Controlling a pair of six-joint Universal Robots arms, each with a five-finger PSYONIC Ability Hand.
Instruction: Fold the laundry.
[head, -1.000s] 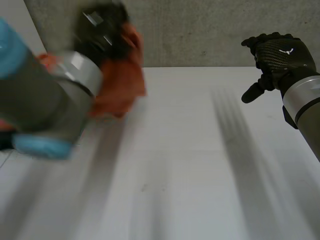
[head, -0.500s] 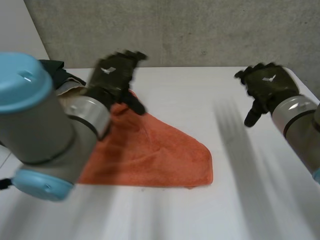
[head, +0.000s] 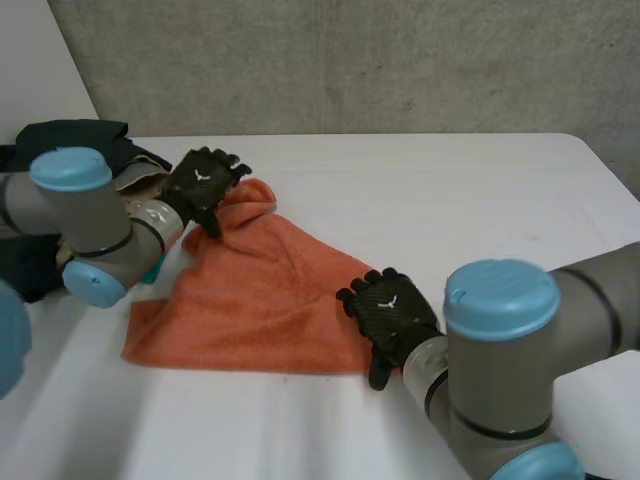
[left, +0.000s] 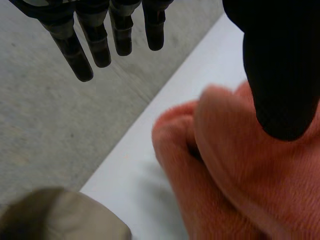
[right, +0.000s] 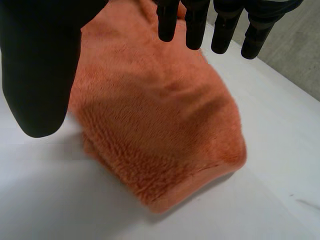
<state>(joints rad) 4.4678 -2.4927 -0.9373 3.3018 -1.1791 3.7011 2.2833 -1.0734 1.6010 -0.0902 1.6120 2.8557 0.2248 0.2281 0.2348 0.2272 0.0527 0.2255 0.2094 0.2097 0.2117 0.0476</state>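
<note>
Left hand (head: 198, 185) over the fluffy orange terry towel (head: 260, 300)'s bunched far corner, right hand (head: 388, 312) over its right corner, both unclenched, so I'd pinch each squarely.

Straight fingers (left: 97, 45), thumb (left: 282, 75) above bunched orange towel (left: 225, 170)

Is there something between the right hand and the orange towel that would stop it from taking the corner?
Nothing visible does. The right hand is open directly over the near corner of the orange towel. The pile of other clothes lies at the far side by the left arm, off the towel.
</note>
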